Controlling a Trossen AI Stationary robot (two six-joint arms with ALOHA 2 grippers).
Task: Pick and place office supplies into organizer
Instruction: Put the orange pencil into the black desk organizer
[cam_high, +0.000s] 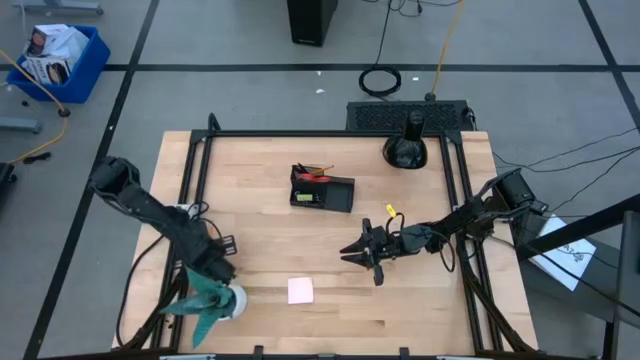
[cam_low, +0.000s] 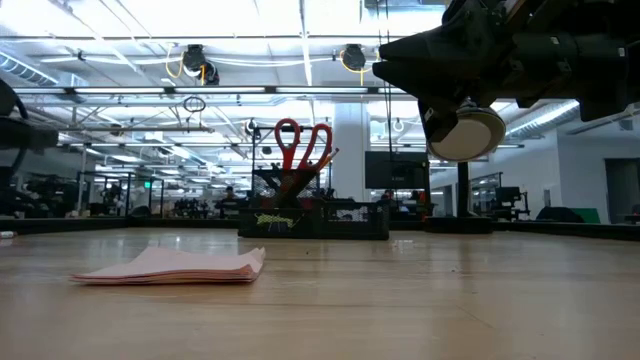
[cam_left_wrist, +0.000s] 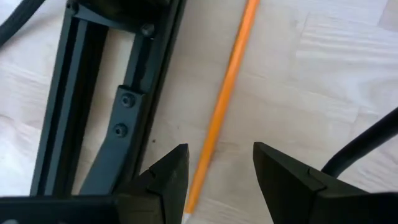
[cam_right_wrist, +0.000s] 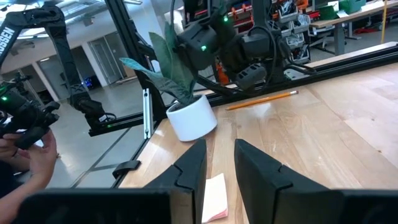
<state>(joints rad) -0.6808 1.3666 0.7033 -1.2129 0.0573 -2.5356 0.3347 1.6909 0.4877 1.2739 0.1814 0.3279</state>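
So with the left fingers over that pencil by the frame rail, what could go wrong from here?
1. The left gripper stands open astride the orange pencil, near one end of it; gripped there, it may swing or slip.
2. The black frame rail runs close beside the pencil, so one of the fingers could catch it.
3. The potted plant sits close by and could be knocked.

Both arms are held over the table, nothing gripped.
The left gripper (cam_high: 222, 243) is lowered near the table's left edge, its fingers (cam_left_wrist: 166, 174) parted. The right gripper (cam_high: 352, 251) is extended toward mid-table, fingers (cam_right_wrist: 189, 169) narrowly apart and empty.
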